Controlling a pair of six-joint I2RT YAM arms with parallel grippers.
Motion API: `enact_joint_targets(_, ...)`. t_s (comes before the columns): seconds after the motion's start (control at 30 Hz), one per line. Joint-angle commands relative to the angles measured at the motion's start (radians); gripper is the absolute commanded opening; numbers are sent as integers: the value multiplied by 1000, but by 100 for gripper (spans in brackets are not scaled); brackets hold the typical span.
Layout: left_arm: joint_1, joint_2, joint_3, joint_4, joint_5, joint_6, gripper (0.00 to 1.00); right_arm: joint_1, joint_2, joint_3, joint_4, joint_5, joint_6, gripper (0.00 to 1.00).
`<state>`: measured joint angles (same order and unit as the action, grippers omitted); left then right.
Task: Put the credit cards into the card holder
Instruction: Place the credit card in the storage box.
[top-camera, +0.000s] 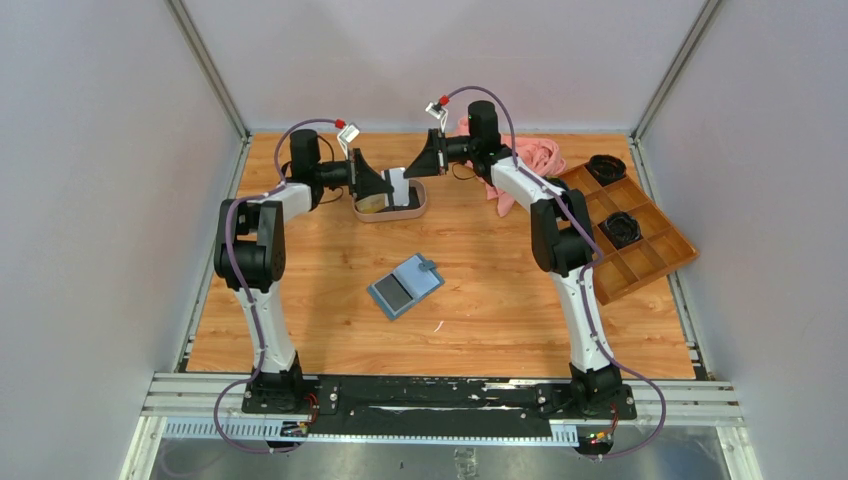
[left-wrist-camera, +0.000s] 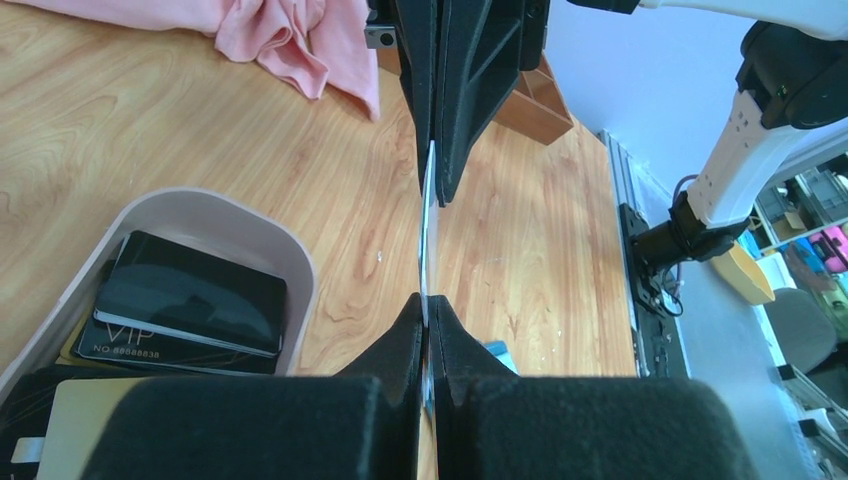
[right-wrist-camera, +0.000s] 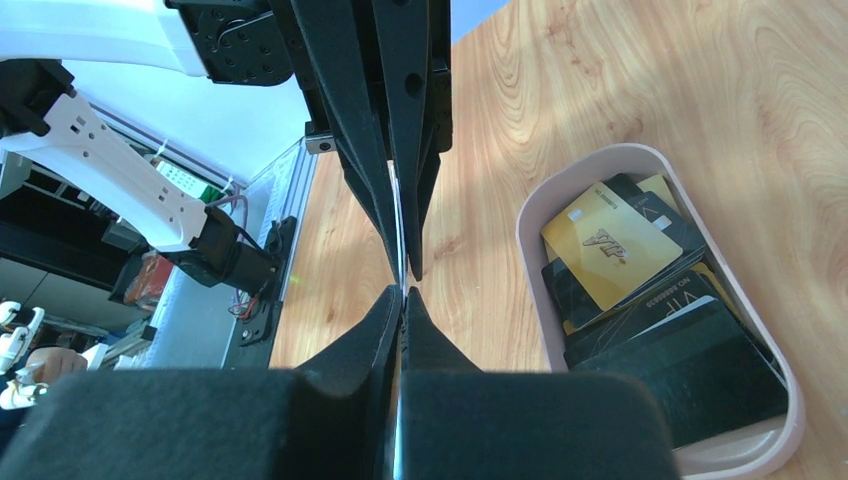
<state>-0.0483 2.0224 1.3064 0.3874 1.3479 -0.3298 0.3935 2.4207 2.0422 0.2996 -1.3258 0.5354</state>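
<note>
- Grey walls close in a wooden tabletop (top-camera: 480, 300), with both arms reaching toward its far edge.
- We see the left fingers (left-wrist-camera: 398, 340) clenched on a white card (left-wrist-camera: 428, 240), which stands on edge in the air above the wood.
- We find the right fingers (right-wrist-camera: 378, 330) clamped on the opposite end of that same card, their tips facing the left pair's tips.
- Just below the card sits a pinkish tray (top-camera: 418, 208) holding more credit cards, among them a black card (left-wrist-camera: 190, 290) and a gold card (right-wrist-camera: 605, 245).
- We spot the card holder (top-camera: 405, 286) lying open near the tabletop's middle, well apart from the tray.
- A pink cloth (top-camera: 535, 155) lies at the far edge, and a wooden box (top-camera: 645, 235) lies along the right edge.
</note>
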Motion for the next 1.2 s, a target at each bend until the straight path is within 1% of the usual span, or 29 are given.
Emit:
enact_joint_targets(0.0, 15, 31, 46, 11, -10, -14, 0, -9, 14, -15, 21, -16, -2, 0)
enact_joint_targets(0.13, 15, 57, 73, 10, -35, -39, 3, -7, 29, 2, 16, -2, -5, 0)
enact_joint_targets(0.23, 16, 68, 84, 10, -48, -52, 14, -9, 39, 11, 0, 17, -15, 0)
enact_joint_targets(0.3, 15, 70, 85, 10, -65, -60, 26, -9, 43, 19, -14, 28, -23, 0)
enact_joint_targets(0.37, 13, 73, 89, 10, -76, -66, 35, -9, 52, 26, -21, 35, -23, 0)
enact_joint_targets(0.53, 13, 85, 99, 10, -106, -79, 51, -9, 62, 33, -27, 42, -23, 0)
enact_joint_targets(0.67, 3, 93, 108, 11, -118, -83, 53, -9, 64, 34, -24, 42, -17, 0)
enact_joint_targets(0.77, -16, 100, 110, 11, -130, -78, 49, -8, 69, 33, 22, 40, 30, 0)
enact_joint_targets(0.8, -21, 101, 110, 11, -135, -78, 47, -8, 68, 32, 32, 41, 47, 0)
enact_joint_targets(0.83, -23, 104, 111, 11, -139, -78, 42, -9, 67, 30, 34, 43, 50, 0)
enact_joint_targets(0.93, -25, 122, 132, 13, -130, -107, 11, -10, 60, 26, 27, 50, 51, 0)
enact_joint_targets(0.97, -24, 125, 137, 13, -121, -116, 3, -11, 58, 26, 22, 52, 51, 0)
enact_joint_targets(1.0, -23, 125, 138, 12, -114, -120, 0, -12, 58, 26, 19, 54, 51, 0)
enact_joint_targets(1.07, -21, 125, 148, 10, -76, -129, 0, -17, 60, 26, 19, 41, 51, 0)
enact_joint_targets(1.1, -20, 126, 156, 9, -48, -138, 0, -20, 64, 28, 32, 26, 60, 4)
enact_joint_targets(1.17, -20, 130, 167, 10, 0, -165, 0, -23, 75, 25, 110, -6, 123, 20)
